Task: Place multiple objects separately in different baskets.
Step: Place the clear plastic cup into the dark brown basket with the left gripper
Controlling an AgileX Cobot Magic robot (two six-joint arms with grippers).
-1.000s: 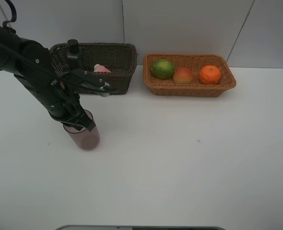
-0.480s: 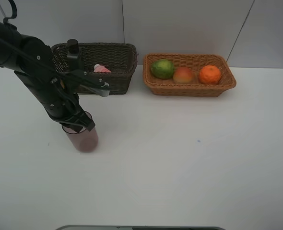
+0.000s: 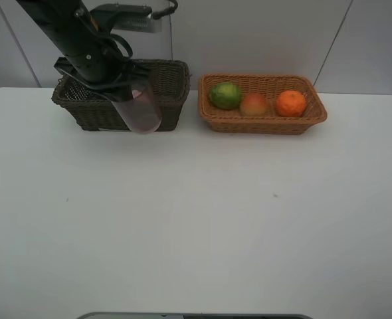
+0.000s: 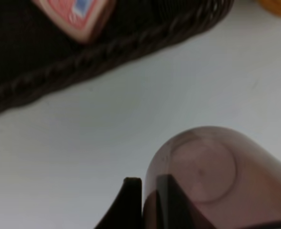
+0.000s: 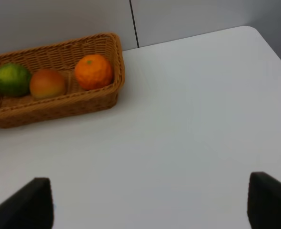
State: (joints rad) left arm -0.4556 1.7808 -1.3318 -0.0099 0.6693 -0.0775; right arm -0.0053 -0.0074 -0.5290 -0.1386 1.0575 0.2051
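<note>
My left gripper [image 3: 118, 88] is shut on the rim of the translucent pink cup [image 3: 140, 111], which hangs tilted in the air at the front wall of the dark brown basket [image 3: 93, 109]. In the left wrist view one finger sits inside the cup [image 4: 212, 176] and one outside, with the basket's rim [image 4: 107, 52] and the pink labelled bottle [image 4: 76, 14] beyond. The light tan basket [image 3: 266, 125] holds the green fruit [image 3: 225, 95], the peach-red fruit [image 3: 254, 105] and the orange [image 3: 290, 103]. My right gripper [image 5: 152, 210] is open over bare table, short of that basket [image 5: 59, 107].
The white table [image 3: 216, 219] stretches in front of both baskets. A grey wall stands right behind them. The left arm [image 3: 76, 33] reaches down from the upper left over the dark basket.
The left arm has lifted the pink cup off the table and carried it up and back to the dark basket's front. The right gripper has not moved.
</note>
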